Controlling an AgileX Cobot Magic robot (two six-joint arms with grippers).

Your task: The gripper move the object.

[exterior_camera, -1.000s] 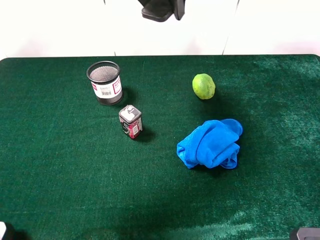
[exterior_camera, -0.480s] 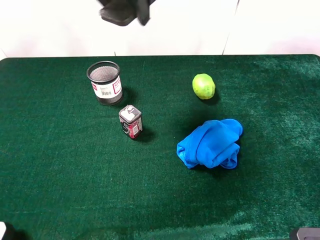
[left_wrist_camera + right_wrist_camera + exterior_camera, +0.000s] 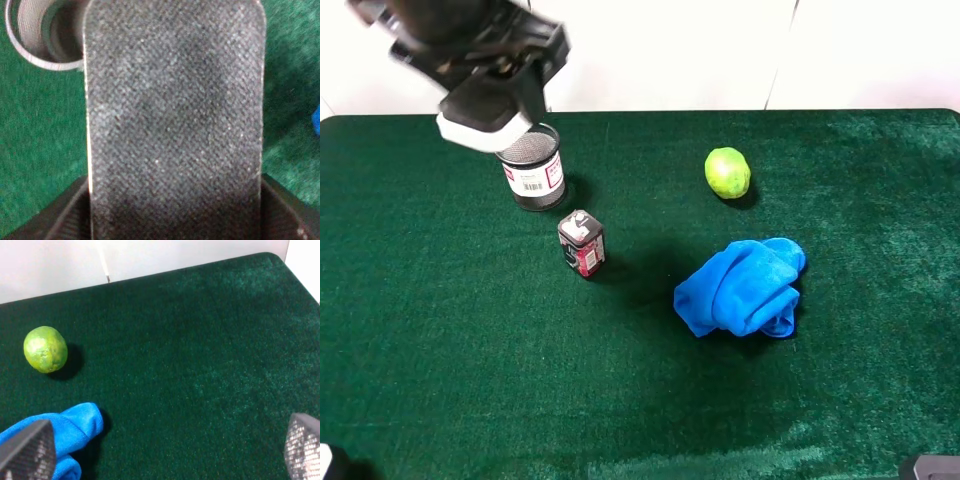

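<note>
The left gripper (image 3: 470, 55) is clamped on the board eraser (image 3: 485, 112), its jaws closed against the eraser's sides. The eraser is held off the green table cover (image 3: 440, 350), tilted, with the black felt uppermost and the white base underneath. In the high view its lower end overlaps the back rim of the black mesh cup (image 3: 533, 175); whether it touches that rim cannot be told. In the left wrist view the felt fills most of the picture, and the cup's rim shows beside the eraser's far corner.

The mesh cup stands upright with a white barcode label on its wall. What shows of its inside is grey mesh and a dark bottom; the rest is hidden behind the eraser.

A small red-and-grey can (image 3: 582, 243) stands just in front of the cup, apart from it. A lime (image 3: 727, 172) lies well to the right of the cup, and a crumpled blue cloth (image 3: 742, 287) lies further off, in front of the lime.

The right gripper (image 3: 165, 447) has its jaws spread wide with nothing between them, far from the cup.
</note>
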